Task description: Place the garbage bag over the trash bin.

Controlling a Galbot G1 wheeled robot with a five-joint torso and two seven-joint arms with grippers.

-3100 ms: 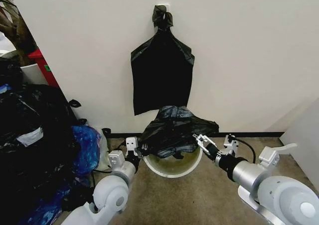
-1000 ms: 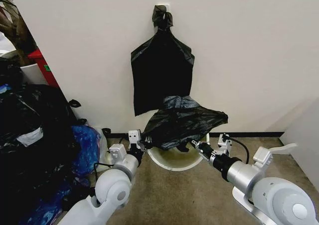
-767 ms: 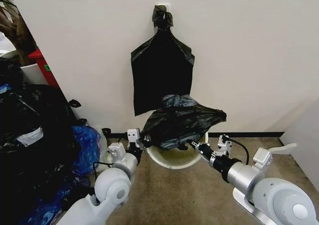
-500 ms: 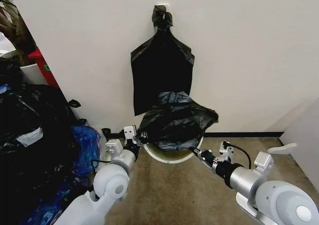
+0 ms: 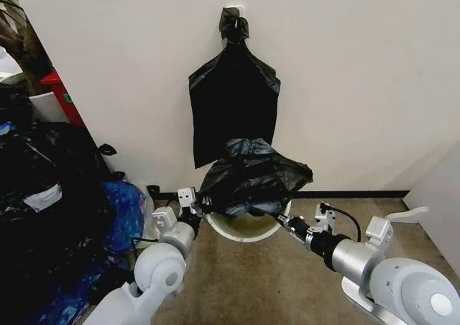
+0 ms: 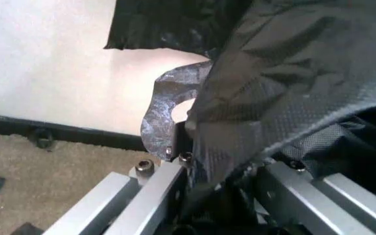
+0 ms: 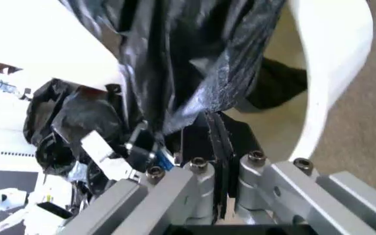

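Low in the centre-left of the head view, the left gripper (image 5: 197, 208) pinches the left edge of the thin, wrinkly black plastic garbage bag (image 5: 253, 179). The bag billows over the round white plastic trash bin (image 5: 248, 231) at lower centre. Right of it, the right gripper (image 5: 282, 219) is closed beside the bag's right edge.

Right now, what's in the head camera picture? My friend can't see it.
Of two robot grippers, only the left gripper holds a crinkly black garbage bag stretched above a round white trash bin on the floor. Behind them, another black bag hangs on the white wall.
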